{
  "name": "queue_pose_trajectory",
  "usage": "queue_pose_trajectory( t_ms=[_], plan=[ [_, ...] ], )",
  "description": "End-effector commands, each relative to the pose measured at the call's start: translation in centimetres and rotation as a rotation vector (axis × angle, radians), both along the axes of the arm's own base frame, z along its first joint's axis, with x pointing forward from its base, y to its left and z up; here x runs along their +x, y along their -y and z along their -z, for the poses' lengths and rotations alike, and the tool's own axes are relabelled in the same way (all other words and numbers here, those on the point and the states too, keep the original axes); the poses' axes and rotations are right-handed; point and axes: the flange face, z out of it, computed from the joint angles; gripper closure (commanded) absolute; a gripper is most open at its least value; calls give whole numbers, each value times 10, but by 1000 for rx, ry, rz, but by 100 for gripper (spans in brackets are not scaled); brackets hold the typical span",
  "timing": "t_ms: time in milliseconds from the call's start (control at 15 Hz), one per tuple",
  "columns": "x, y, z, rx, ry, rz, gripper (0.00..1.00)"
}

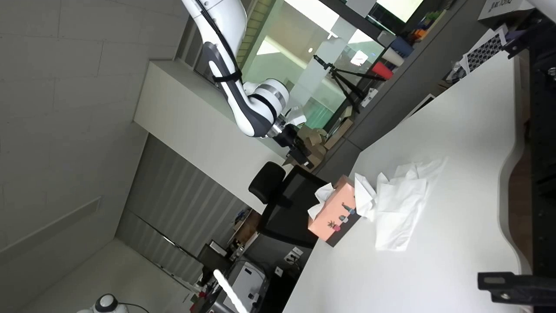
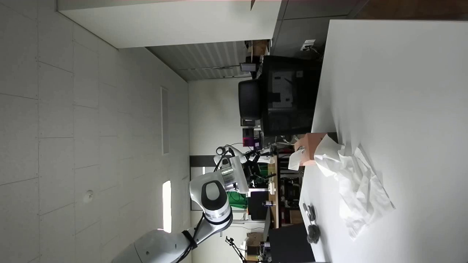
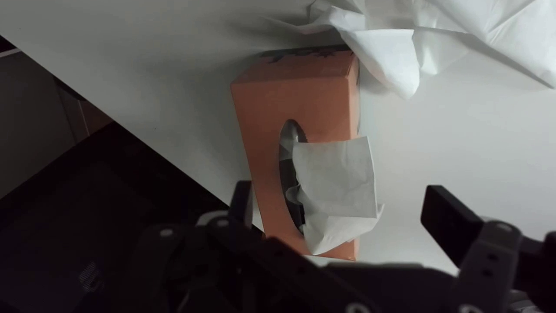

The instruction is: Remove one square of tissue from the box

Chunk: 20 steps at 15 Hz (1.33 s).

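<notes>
Can't read any full word, brand or no. for sure. Can see a short line of dark lettering on white carton [image 1: 501, 11], top R in an exterior view; too small & slanted to spell out. On side of box [image 1: 333, 213], same view, can see printed pics of potted plants, i.e. drawings, not letters. In wrist view can make out dark print on a side of box too, steeply angled & dim, illegible. At back of chair [image 2: 291, 95] in an exterior view, can spot pale patch [image 2: 299, 73], too tiny to ID.
</notes>
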Motion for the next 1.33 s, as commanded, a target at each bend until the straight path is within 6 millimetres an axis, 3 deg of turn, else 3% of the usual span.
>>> queue_pose_trajectory(
  t_ms=[0, 333, 800, 1067, 1267],
  plan=[
    [0, -1, 0, -1, 0, 1, 0],
    [2, -6, 7, -28, 17, -21, 0],
    [-8, -45, 64, -103, 62, -227, 0],
    [-12, -47, 98, -166, 119, -326, 0],
    [-10, -40, 107, -238, 233, -377, 0]
  ],
)
